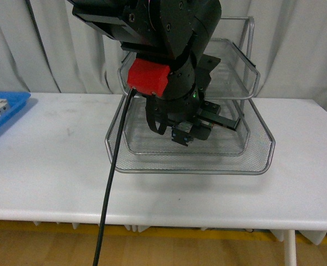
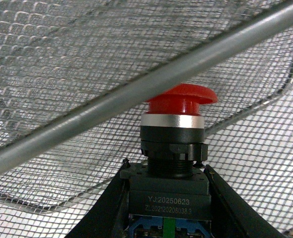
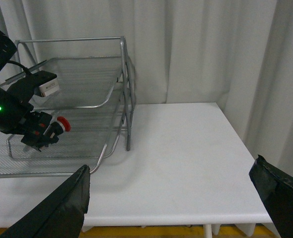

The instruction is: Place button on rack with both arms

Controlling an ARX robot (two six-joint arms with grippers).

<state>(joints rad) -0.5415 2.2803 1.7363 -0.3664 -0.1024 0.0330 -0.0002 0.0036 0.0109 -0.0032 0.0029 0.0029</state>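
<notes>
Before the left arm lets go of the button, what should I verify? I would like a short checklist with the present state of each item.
1. Left gripper grips button: ok, fingers clamp its black body.
2. Button inside rack: ok, between its shelves.
3. Button resting on a shelf: cannot tell.
4. Red cap clear of the tube: cannot tell; the tube crosses in front of it in the left wrist view.
5. Right gripper out of the way: ok, open, held back in front of the table.
</notes>
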